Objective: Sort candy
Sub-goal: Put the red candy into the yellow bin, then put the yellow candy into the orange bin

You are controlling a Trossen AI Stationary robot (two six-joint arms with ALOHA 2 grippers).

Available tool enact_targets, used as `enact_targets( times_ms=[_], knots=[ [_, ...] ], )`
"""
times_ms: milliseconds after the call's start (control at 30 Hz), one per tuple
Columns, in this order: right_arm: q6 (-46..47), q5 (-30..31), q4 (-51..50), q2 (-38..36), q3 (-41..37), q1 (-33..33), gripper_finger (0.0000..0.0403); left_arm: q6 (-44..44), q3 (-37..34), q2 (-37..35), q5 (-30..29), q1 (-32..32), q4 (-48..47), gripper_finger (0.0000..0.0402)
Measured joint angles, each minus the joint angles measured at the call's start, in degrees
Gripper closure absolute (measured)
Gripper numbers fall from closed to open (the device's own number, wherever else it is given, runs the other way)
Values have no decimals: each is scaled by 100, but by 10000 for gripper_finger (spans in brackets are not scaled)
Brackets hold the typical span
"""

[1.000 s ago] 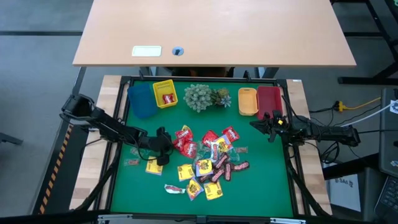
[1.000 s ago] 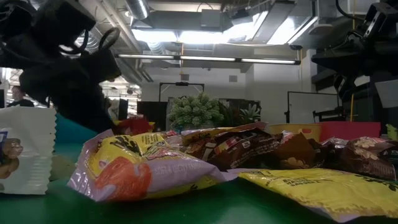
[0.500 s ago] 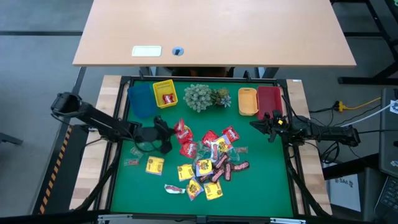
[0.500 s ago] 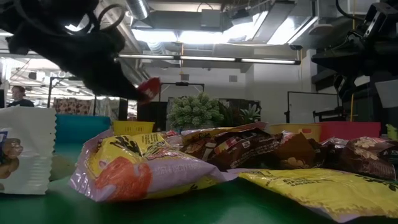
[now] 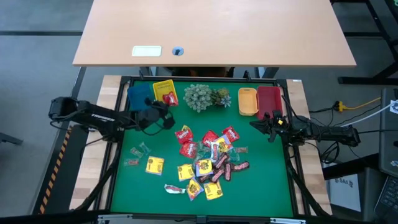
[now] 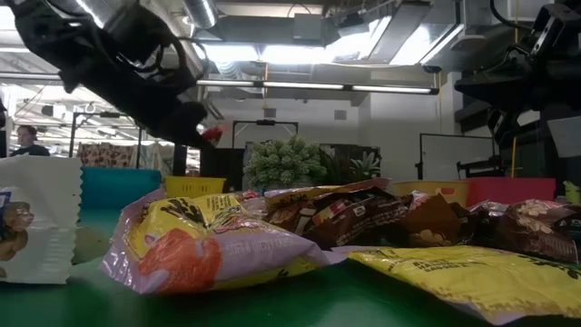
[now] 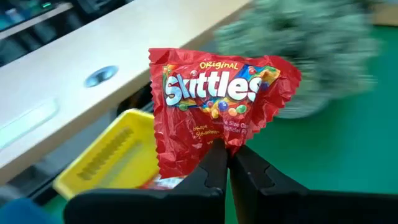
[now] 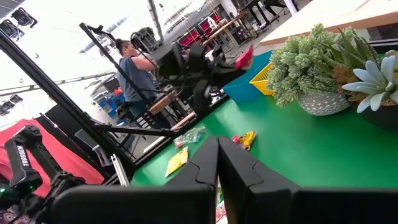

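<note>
My high view looks straight down on the whole green mat and both arms, while my low view sits at mat level, so close behind the candy pile that wrappers fill it. The left wrist camera stares close at a red packet; the right wrist looks across the mat, sharing the plant with the others.

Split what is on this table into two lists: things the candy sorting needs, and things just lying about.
Part of the job:
- red Skittles packet, held in the shut left pincer
- pile of wrapped candy on the green mat
- yellow plastic bin, blue bin, orange bin, red bin

Just lying about:
- grey-green potted plant cluster
</note>
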Motion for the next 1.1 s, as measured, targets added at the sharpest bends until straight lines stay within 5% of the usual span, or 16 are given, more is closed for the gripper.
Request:
enact_targets(
  times_ms=[567,1100],
  knots=[
    [0,0,0,1,-1,0,391,-71,0,2,340,957,3,399],
    [0,0,0,0,-1,0,391,-584,0,2,515,1246,5,240]
  ],
)
